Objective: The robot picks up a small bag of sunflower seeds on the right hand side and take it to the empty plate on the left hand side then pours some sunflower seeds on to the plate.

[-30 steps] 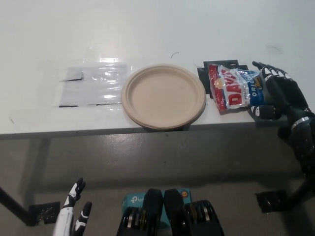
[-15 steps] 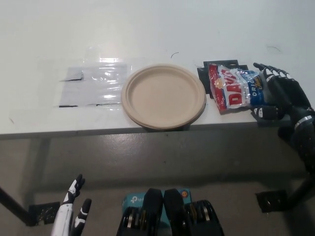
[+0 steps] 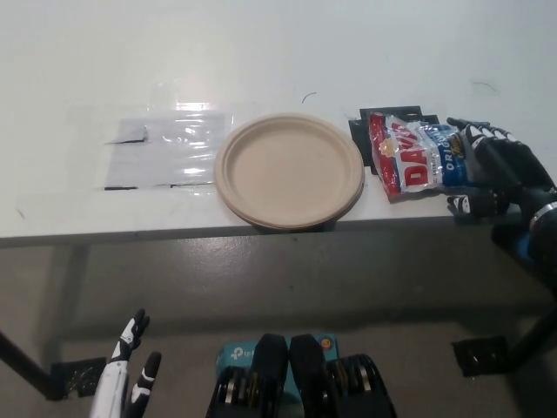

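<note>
**Right hand lines up on the seed bag**

Right hand (image 3: 494,174), black, sits at the bag's right edge, fingers spread and curled around that end, not clamped on it as far as I can judge — call it released, nothing lifted. Biggest thing in play is the white table (image 3: 261,52), carrying everything. Next, the empty plate (image 3: 289,170), near the front edge at centre, with the clear plastic sheet (image 3: 164,152) just to its left. Then the sunflower seed bag (image 3: 416,155), lying flat just right of the plate, resting on black tape marks (image 3: 359,127).

For a clean grab, I'd want the fingers closing across the bag's width, pinching the crinkly film firmly so it doesn't slide. Lift before travelling; the plate rim is close. Left hand (image 3: 126,374), white, rests in front of the table's near edge, fingers apart, empty.
</note>
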`<state>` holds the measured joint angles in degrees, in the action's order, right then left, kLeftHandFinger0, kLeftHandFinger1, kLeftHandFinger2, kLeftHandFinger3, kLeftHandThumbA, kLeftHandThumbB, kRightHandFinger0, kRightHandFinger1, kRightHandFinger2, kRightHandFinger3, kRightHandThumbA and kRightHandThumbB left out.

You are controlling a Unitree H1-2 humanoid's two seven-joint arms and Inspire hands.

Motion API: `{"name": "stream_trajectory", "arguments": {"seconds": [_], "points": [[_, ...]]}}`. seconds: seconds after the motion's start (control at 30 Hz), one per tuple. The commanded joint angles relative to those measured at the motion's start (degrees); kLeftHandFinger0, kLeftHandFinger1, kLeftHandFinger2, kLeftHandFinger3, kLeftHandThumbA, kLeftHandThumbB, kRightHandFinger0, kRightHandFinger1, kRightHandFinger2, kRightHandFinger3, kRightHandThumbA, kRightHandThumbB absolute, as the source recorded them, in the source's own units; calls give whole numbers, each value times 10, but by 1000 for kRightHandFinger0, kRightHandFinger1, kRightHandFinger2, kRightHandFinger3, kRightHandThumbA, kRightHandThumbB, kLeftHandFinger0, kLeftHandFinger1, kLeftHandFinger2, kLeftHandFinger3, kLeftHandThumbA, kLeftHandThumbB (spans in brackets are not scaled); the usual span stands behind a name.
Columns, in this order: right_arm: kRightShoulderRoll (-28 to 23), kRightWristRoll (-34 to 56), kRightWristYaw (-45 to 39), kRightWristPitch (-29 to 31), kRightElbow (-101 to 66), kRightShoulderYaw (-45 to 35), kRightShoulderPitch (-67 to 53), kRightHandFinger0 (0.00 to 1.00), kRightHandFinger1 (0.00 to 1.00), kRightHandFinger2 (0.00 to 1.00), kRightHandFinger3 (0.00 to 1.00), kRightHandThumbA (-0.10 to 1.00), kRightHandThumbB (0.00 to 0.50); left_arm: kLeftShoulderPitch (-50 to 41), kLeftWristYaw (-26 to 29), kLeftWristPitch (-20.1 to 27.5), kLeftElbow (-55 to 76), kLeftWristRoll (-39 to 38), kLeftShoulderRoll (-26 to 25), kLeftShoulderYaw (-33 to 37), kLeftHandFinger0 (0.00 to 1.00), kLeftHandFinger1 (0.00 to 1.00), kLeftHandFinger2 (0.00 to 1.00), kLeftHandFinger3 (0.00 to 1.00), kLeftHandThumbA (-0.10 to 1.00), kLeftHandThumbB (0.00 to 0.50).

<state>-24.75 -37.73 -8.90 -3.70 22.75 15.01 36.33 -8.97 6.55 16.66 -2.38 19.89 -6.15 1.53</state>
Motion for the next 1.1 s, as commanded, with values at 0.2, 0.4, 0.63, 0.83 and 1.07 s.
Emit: {"name": "stream_trajectory", "arguments": {"seconds": [0.2,0.4,0.63,0.83,1.07], "points": [[-1,-9,6,-5,17,10,49,1000,1000,1000,1000,819,500,8,4,4,12,6,-8,-1,1000,1000,1000,1000,1000,82],[2,-14,15,-7,24,16,51,1000,1000,1000,1000,822,491,4,2,-2,18,7,-8,-1,1000,1000,1000,1000,1000,78],[6,-17,12,-17,25,17,60,1000,1000,1000,1000,915,498,4,2,4,15,6,-9,0,1000,1000,1000,1000,1000,81],[7,-38,11,-23,45,33,78,1000,1000,1000,1000,941,497,0,2,5,16,4,-9,0,1000,1000,1000,1000,1000,83],[7,-47,17,-19,114,55,120,1000,1000,1000,1000,903,500,2,4,7,13,4,-8,-2,1000,1000,1000,1000,1000,97]]}}
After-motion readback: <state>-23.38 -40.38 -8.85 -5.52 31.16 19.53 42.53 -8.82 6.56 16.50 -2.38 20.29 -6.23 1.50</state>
